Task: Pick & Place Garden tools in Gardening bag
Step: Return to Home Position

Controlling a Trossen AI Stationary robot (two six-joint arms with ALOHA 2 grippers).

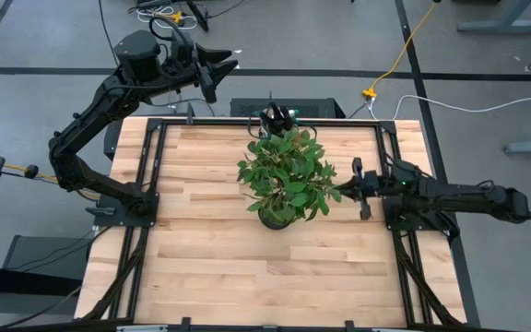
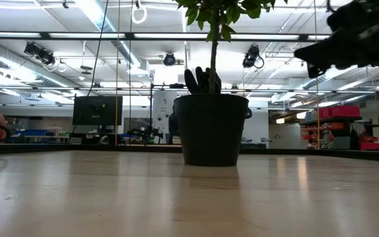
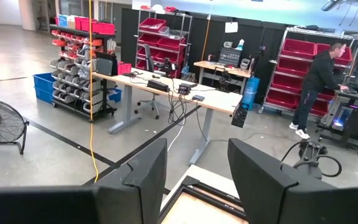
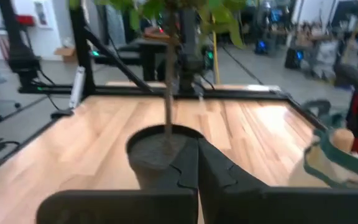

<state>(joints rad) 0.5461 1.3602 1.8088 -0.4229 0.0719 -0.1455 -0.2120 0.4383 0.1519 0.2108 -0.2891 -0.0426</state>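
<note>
The left gripper (image 3: pixel 197 152) hangs high beyond the table's (image 1: pixel 210 244) far left corner, its fingers spread and empty. At the middle of the far edge, behind the potted plant (image 1: pixel 284 175), sits the gardening bag (image 4: pixel 321 171), with a wooden handle (image 4: pixel 342 138) and something red poking out of its top. No garden tools show loose on the boards, so the packing looks finished. By the right edge, the right gripper (image 4: pixel 197 149) points at the plant, its fingers pressed together on nothing. Only parking both arms seems left.
</note>
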